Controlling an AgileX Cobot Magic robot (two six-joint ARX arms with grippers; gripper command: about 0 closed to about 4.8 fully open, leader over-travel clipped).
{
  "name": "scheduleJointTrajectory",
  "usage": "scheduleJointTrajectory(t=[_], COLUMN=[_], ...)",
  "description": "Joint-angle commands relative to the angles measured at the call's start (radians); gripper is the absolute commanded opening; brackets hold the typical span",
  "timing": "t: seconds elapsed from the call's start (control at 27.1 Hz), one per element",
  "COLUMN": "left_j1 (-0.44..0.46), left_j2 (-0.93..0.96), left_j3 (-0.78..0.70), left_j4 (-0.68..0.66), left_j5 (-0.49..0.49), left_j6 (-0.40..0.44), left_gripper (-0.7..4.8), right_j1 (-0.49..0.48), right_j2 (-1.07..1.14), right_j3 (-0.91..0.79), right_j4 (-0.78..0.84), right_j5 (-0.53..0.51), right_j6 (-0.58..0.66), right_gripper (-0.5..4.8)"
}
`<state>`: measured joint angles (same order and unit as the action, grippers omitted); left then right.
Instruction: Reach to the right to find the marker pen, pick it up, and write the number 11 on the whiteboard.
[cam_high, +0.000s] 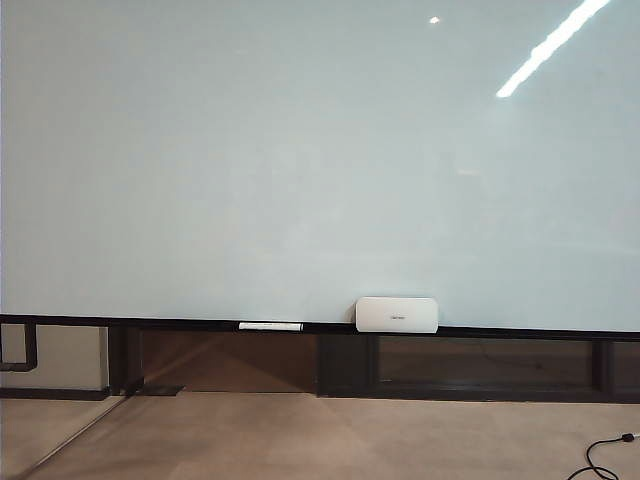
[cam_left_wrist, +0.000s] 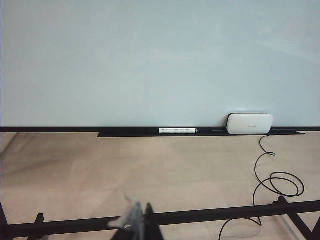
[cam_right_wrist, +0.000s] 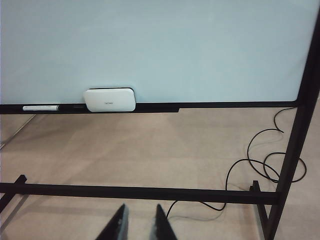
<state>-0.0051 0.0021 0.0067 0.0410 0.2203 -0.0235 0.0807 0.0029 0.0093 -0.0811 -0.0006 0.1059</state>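
Note:
The whiteboard (cam_high: 300, 180) fills the exterior view, a glossy pale bluish panel with a black bottom rail (cam_high: 180, 323), and its face is bare. It also stands ahead of both wrist cameras (cam_left_wrist: 150, 60) (cam_right_wrist: 175, 50). The marker pen is on the rail, and the number 11 shows in no view. My left gripper (cam_left_wrist: 141, 207) hangs well short of the board with its fingertips together, one of them wrapped in something pale. My right gripper (cam_right_wrist: 140, 207) is open, with bare floor between its dark fingers. Neither gripper shows in the exterior view.
A white stick with black ends (cam_high: 270, 326) (cam_left_wrist: 177, 131) (cam_right_wrist: 40, 108) lies on the rail. Right of it sits a white rounded box (cam_high: 397, 314) (cam_left_wrist: 250, 123) (cam_right_wrist: 110, 99). A black frame bar (cam_right_wrist: 150, 192) and post (cam_right_wrist: 295, 140) stand near the grippers. A black cable (cam_left_wrist: 275, 180) coils on the floor.

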Motion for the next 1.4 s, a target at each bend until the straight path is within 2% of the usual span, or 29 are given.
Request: scheduleJointTrajectory(t=[0.04, 0.37, 0.41, 0.52, 0.59, 0.67, 0.89, 1.04, 1.22, 1.33, 1.4], left_j1=[-0.001, -0.001, -0.001, -0.001, -0.001, -0.001, -0.001, -0.001, -0.001, -0.001, -0.002], left_j2=[0.0, 0.0, 0.0, 0.0, 0.0, 0.0, 0.0, 0.0, 0.001, 0.001, 0.001], left_j3=[0.002, 0.002, 0.002, 0.002, 0.002, 0.002, 0.002, 0.002, 0.003, 0.003, 0.003], left_j4=[0.009, 0.006, 0.006, 0.007, 0.011, 0.013, 0.04, 0.072, 0.055, 0.057, 0.062], left_j5=[0.009, 0.013, 0.014, 0.046, 0.056, 0.059, 0.187, 0.248, 0.32, 0.389, 0.397], left_j6=[-0.011, -0.011, -0.011, -0.01, -0.011, -0.011, -0.016, -0.059, -0.066, -0.116, -0.15], left_gripper=[-0.05, -0.05, -0.05, -0.06, -0.05, -0.05, -0.05, -0.06, -0.06, -0.05, -0.05], right_j1=[0.001, 0.001, 0.001, 0.001, 0.001, 0.001, 0.001, 0.001, 0.001, 0.001, 0.001], right_j2=[0.001, 0.001, 0.001, 0.001, 0.001, 0.001, 0.001, 0.001, 0.001, 0.001, 0.001], right_j3=[0.003, 0.0, 0.0, 0.0, 0.0, 0.0, 0.0, 0.0, 0.0, 0.002, 0.016], right_j4=[-0.005, -0.016, -0.021, -0.029, -0.026, -0.023, 0.014, 0.067, 0.177, 0.273, 0.278], right_j5=[-0.021, -0.023, -0.023, -0.021, -0.021, -0.021, -0.021, -0.024, -0.018, -0.018, 0.009], right_j6=[-0.021, -0.051, -0.054, -0.058, -0.058, -0.058, -0.055, -0.043, 0.037, 0.049, 0.051], right_gripper=[0.71, 0.66, 0.49, 0.42, 0.03, -0.07, -0.08, -0.07, -0.07, -0.08, -0.08])
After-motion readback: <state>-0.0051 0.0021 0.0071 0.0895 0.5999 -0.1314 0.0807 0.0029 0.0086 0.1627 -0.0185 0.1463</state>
